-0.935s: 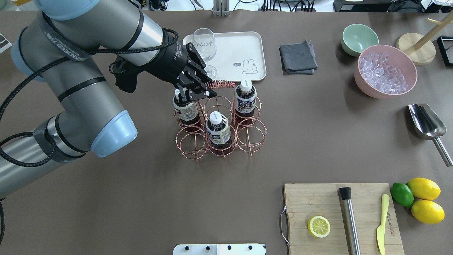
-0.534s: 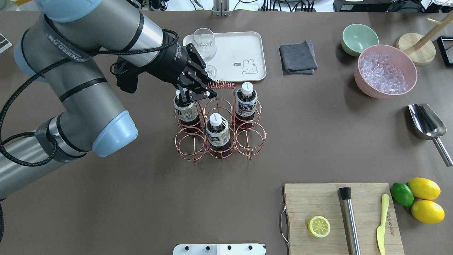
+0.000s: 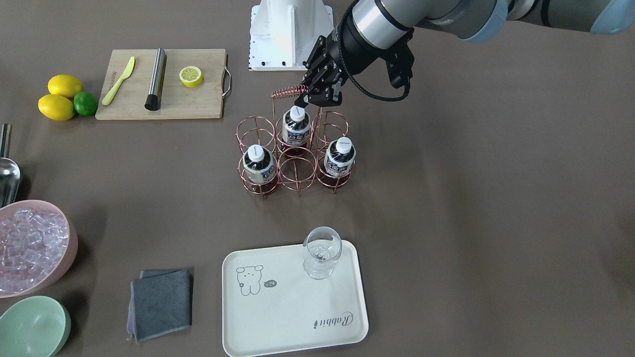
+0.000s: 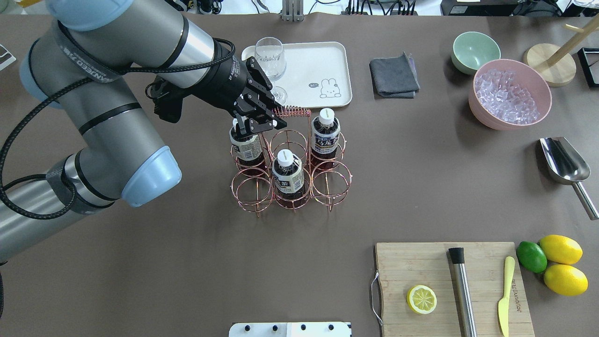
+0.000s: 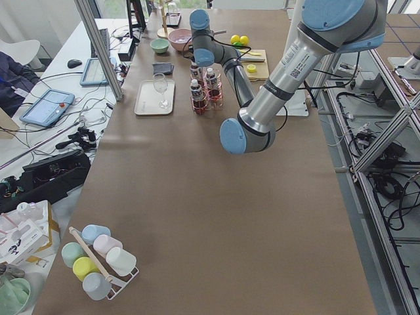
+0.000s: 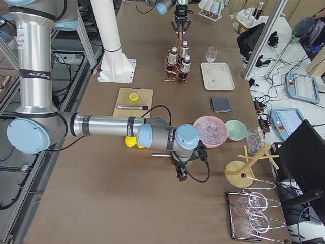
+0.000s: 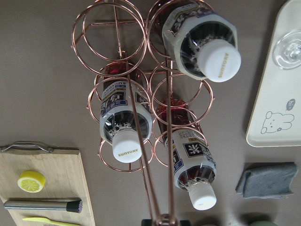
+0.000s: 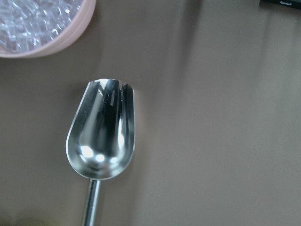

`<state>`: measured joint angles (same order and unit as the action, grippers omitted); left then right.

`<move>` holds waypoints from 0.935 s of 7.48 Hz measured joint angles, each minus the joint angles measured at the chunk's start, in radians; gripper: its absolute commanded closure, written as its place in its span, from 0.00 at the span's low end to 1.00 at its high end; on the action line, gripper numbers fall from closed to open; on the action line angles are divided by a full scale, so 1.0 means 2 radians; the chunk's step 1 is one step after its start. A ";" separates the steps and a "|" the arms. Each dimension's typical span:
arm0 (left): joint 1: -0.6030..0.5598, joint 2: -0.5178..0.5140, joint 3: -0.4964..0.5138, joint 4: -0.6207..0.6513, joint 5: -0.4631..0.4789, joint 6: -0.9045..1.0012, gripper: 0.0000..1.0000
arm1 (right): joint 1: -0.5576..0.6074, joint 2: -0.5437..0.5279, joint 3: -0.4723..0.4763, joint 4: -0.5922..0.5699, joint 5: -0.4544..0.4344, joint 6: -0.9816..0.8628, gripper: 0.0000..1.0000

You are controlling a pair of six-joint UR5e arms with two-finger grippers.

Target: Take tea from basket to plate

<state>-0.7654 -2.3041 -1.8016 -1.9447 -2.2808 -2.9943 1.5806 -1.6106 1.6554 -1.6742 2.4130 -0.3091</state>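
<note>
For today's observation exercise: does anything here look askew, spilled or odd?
Nothing spilled or toppled. One oddity: the left gripper is at the coiled handle of the basket, not on a tea bottle; all three stand in their cells.

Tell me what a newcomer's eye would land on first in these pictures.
First comes the big left arm stretched over the table's middle, its end effector at the coiled handle of the copper wire basket, where three tea bottles stand. Then the cream plate just beyond, bearing only a stemmed glass, and the pink bowl of ice off to the robot's right.
</note>
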 measured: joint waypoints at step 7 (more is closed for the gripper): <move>0.000 0.000 0.001 0.000 0.000 -0.004 1.00 | -0.186 0.163 0.109 -0.022 0.024 0.513 0.01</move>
<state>-0.7655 -2.3041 -1.7991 -1.9451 -2.2810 -3.0019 1.2086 -1.2851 1.8738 -1.7184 2.4613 0.7174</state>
